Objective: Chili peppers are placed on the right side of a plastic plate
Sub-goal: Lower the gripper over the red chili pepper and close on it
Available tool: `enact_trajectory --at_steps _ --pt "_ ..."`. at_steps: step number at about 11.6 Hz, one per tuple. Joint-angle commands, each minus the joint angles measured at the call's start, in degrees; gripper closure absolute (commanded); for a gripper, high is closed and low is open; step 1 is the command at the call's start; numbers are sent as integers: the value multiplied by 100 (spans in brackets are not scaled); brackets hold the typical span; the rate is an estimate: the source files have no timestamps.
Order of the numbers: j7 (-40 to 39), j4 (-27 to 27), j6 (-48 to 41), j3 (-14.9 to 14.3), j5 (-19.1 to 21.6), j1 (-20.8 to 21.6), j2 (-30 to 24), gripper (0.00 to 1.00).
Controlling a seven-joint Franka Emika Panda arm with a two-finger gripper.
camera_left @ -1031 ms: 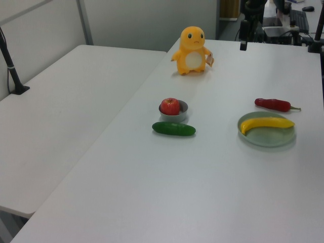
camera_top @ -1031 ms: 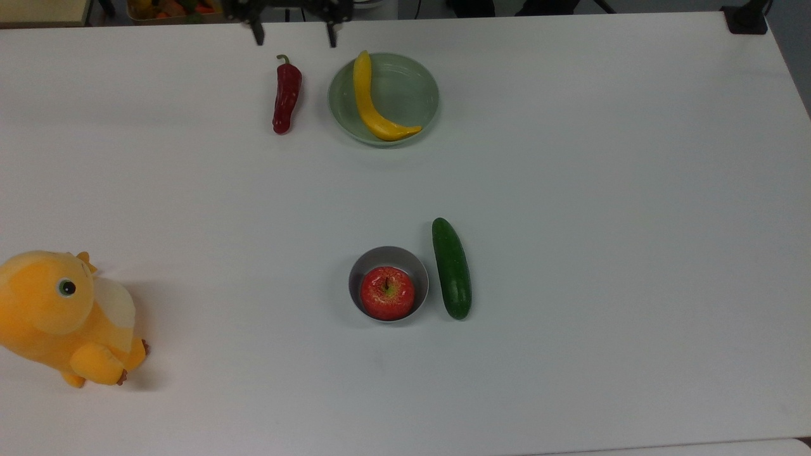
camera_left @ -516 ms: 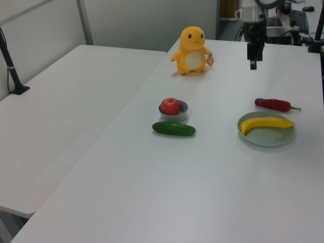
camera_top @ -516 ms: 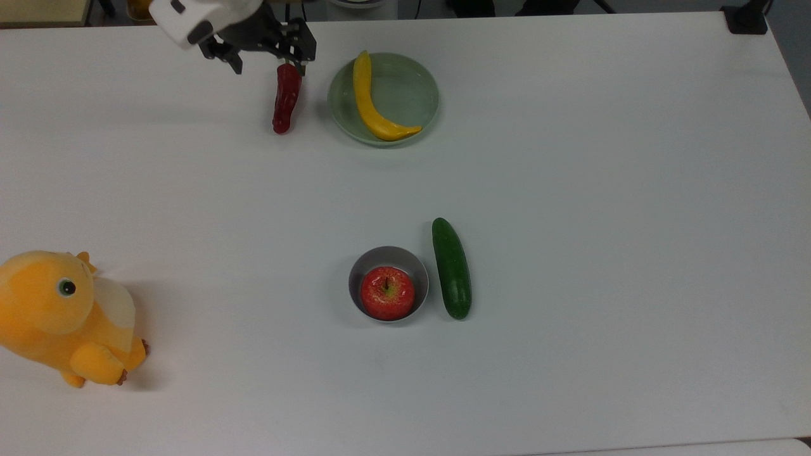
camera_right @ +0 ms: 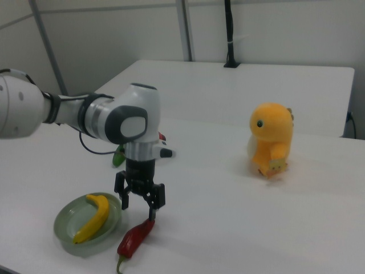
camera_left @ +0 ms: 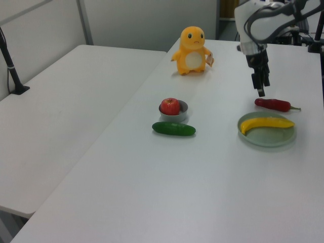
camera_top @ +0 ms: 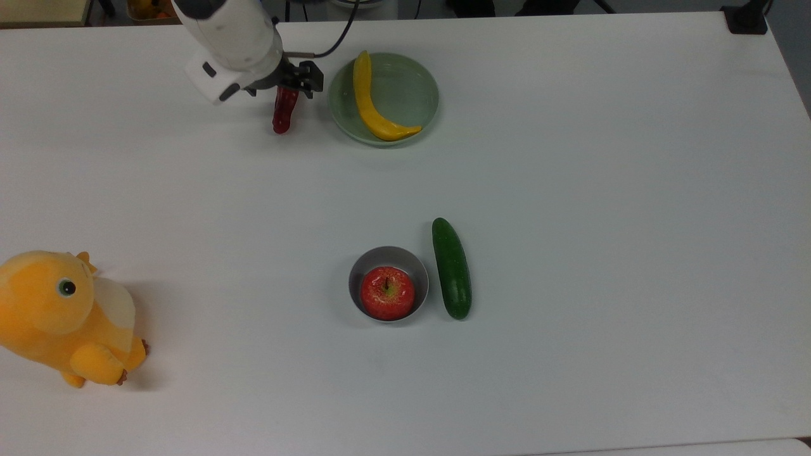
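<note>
robot claw poised over a red chili, pickup not yet made

upper left of the top view: the chili lies on the white table just beside the pale green plate holding a yellow fruit. the claw's fingers are spread apart and empty, hanging just above the chili. grasping, lifting and placing all seem left to do

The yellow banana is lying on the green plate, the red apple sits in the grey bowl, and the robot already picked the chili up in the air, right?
Not quite. The chili is lying on the table beside the green plate; the right view shows the gripper open just above it, not lifting it. The banana is on the plate and the apple is in the grey bowl, as you said.
</note>
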Motion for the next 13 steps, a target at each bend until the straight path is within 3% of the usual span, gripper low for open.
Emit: enact_trajectory --at_steps 1,3,4,9,11,13 --pt "-90 -287 546 -55 -162 15 177 0" --pt "-90 -333 662 -55 -163 -81 195 2" --pt "-99 -333 662 -55 -163 -82 212 10" --pt "-343 -333 662 -55 -189 -91 283 68" --pt "-503 -333 662 -64 -189 -91 274 85" --pt "-521 -324 601 -64 -189 -99 230 91"
